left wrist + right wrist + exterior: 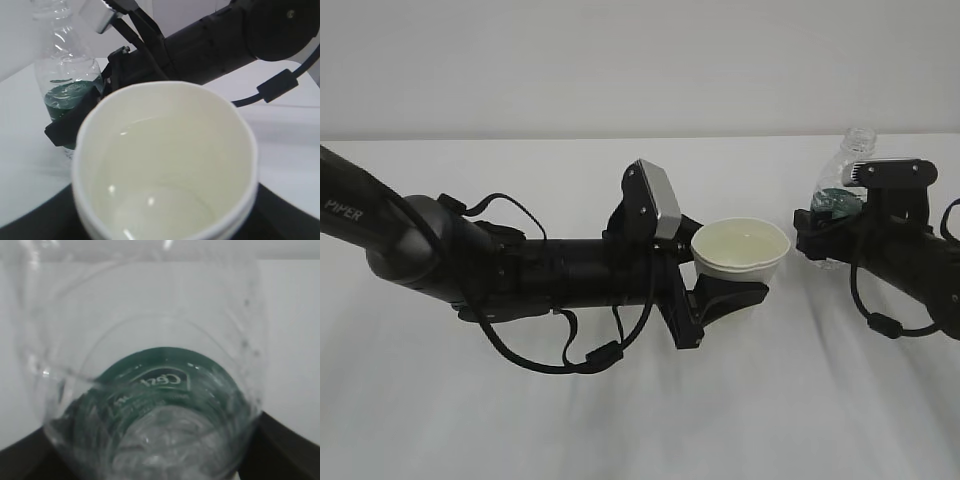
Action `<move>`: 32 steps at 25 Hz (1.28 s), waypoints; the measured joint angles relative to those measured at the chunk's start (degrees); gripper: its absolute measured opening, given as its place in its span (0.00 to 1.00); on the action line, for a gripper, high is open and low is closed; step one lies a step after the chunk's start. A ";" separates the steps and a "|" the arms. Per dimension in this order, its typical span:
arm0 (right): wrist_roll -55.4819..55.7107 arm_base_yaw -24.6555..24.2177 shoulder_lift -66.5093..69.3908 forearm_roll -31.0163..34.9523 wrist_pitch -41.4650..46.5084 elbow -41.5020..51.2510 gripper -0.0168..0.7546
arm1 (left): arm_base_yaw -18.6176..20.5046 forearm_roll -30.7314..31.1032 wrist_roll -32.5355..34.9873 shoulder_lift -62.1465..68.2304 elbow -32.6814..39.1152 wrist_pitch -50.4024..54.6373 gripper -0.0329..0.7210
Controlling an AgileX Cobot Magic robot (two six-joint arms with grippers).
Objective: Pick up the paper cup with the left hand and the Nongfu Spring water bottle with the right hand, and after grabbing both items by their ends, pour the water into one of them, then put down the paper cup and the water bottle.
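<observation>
the left hand [725, 290] reaches in from the left edge of the exterior view, its black arm lying nearly level above the white table [620, 420], the grey camera block tilted up just behind the wrist. its jaws are closed around the lower part of the cup [740, 255], one black finger [735, 298] showing under and in front of the cup wall. the cup is upright, held clear above the table near the middle of the view. in the left wrist view the cup [165, 165] fills most of the picture, rim towards the camera, with water [160, 200] lying in the bottom (small glints of light sit on its surface).

the right hand [840, 225] comes in from the right edge. its fingers sit on either side of the bottle [840, 185] at the green label band, and the bottle stands upright with its open neck above the gripper. whether the fingers are pressing on the bottle or have let go of it cannot be told: the left wrist view shows one black finger [70, 122] lying across the label of the bottle [65, 80], and the right wrist view is filled by the bottle [145, 390] seen from very close, the green band and ribbed clear wall blurring the finger edges at the lower corners. the bottle's base is hidden behind the gripper in the exterior view, so whether it rests on the table cannot be told.

cup and bottle are apart, the bottle to the right of the cup and a little further back.
</observation>
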 joint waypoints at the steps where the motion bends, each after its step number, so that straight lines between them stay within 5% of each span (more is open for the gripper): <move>1: 0.00 0.00 0.00 0.00 -0.03 0.00 0.79 | 0.00 0.00 0.00 0.00 0.00 0.00 0.67; 17: 0.00 0.00 0.00 0.60 -1.90 0.15 0.80 | 0.00 0.00 0.00 0.00 0.00 0.13 0.67; 32: 0.98 0.00 -0.11 3.34 -18.38 15.14 0.80 | 0.00 0.00 0.00 0.00 0.00 0.61 0.67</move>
